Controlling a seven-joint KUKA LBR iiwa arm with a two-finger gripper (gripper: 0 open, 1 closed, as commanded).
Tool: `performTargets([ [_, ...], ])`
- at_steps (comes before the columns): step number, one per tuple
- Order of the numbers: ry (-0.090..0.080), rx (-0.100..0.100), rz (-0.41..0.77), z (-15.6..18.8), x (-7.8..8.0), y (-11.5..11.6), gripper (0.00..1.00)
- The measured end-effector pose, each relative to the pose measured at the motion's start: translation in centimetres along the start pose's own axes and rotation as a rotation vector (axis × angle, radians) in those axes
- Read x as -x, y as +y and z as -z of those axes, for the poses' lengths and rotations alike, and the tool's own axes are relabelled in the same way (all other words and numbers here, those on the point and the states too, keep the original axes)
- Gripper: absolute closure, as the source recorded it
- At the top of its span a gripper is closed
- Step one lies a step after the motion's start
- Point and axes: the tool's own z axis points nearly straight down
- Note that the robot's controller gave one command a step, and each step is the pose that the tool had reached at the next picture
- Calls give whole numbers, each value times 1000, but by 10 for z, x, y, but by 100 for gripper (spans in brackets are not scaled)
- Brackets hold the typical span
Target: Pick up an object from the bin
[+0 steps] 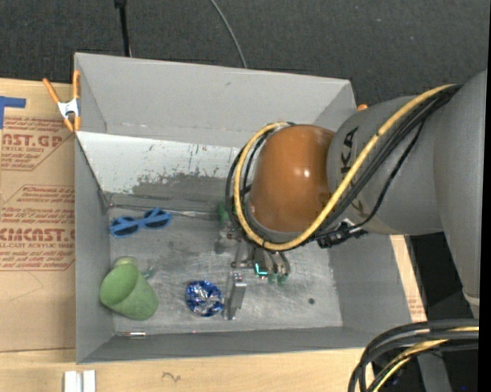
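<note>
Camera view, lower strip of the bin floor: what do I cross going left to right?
green cup lying on its side → blue crumpled wad → gripper, close beside the wad on its right

My grey arm enters from the right, its end capped by an orange cover looped with yellow-and-black cables, gripper pointing downward beneath it.
</note>
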Motion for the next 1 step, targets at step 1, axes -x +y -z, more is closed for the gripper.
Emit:
performTargets([
  [1,-1,-1,71,-74,-9,11,0],
])
